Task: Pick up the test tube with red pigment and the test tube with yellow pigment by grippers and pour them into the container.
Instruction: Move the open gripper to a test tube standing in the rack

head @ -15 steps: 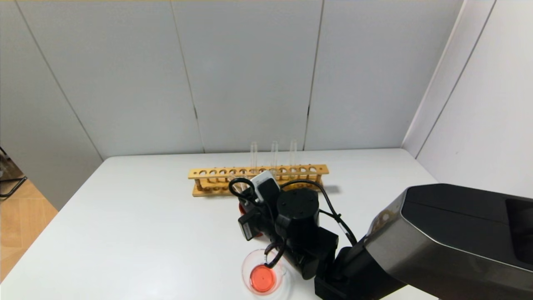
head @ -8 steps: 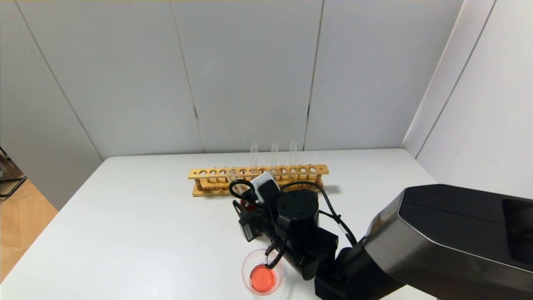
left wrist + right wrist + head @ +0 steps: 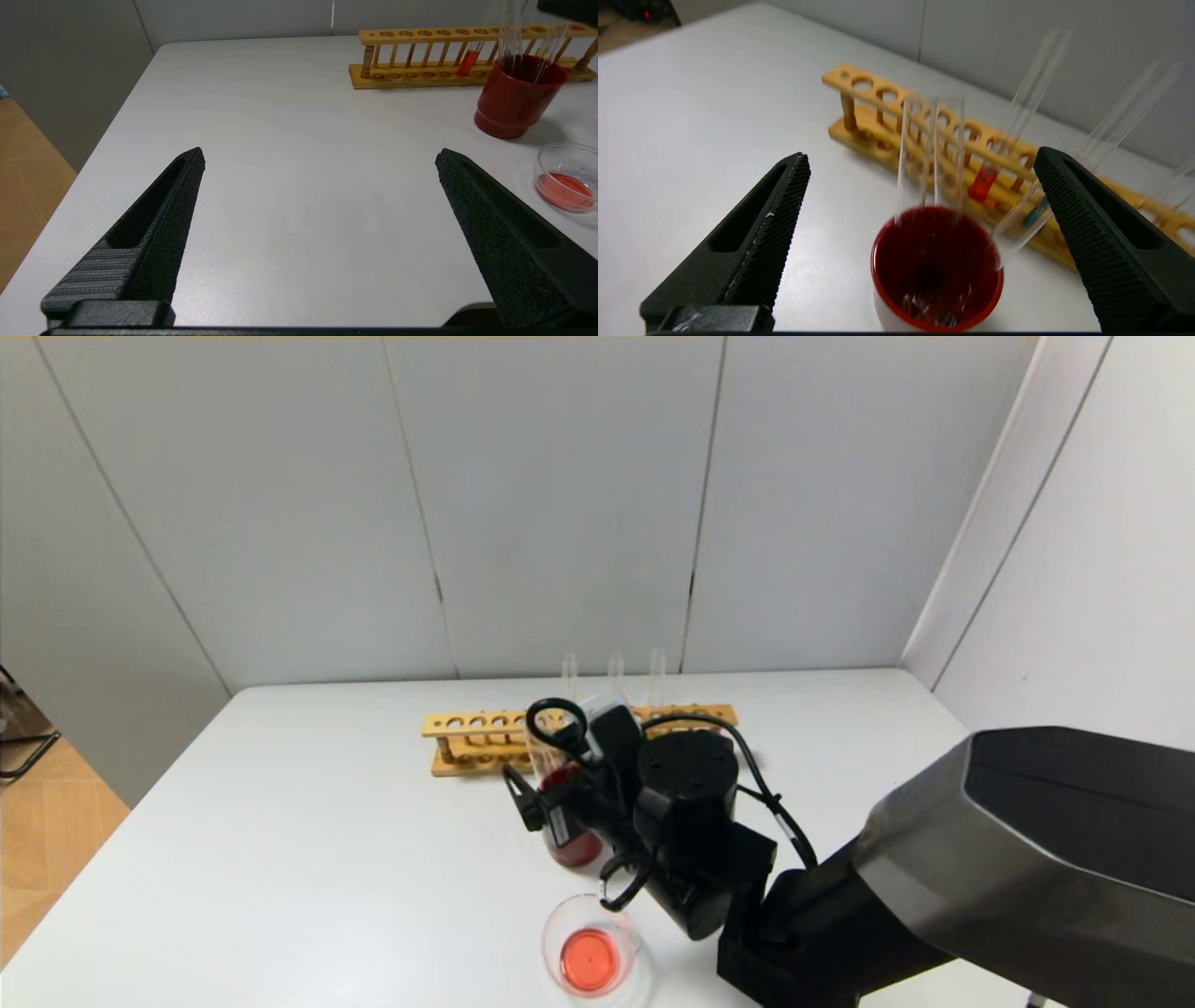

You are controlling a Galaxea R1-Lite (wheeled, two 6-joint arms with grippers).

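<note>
A white table (image 3: 308, 859) stands in a corner of grey walls (image 3: 560, 504), with wood floor past its left edge. The left side of the table is bare. A wooden rack (image 3: 476, 742) sits near the back and holds the test tube with red pigment (image 3: 983, 183). The right gripper (image 3: 920, 233) hangs wide open above a dark red cup (image 3: 936, 268) with clear tubes in it. The container (image 3: 590, 957), with red liquid, sits near the front edge. The left gripper (image 3: 317, 186) is wide open over bare table.
</note>
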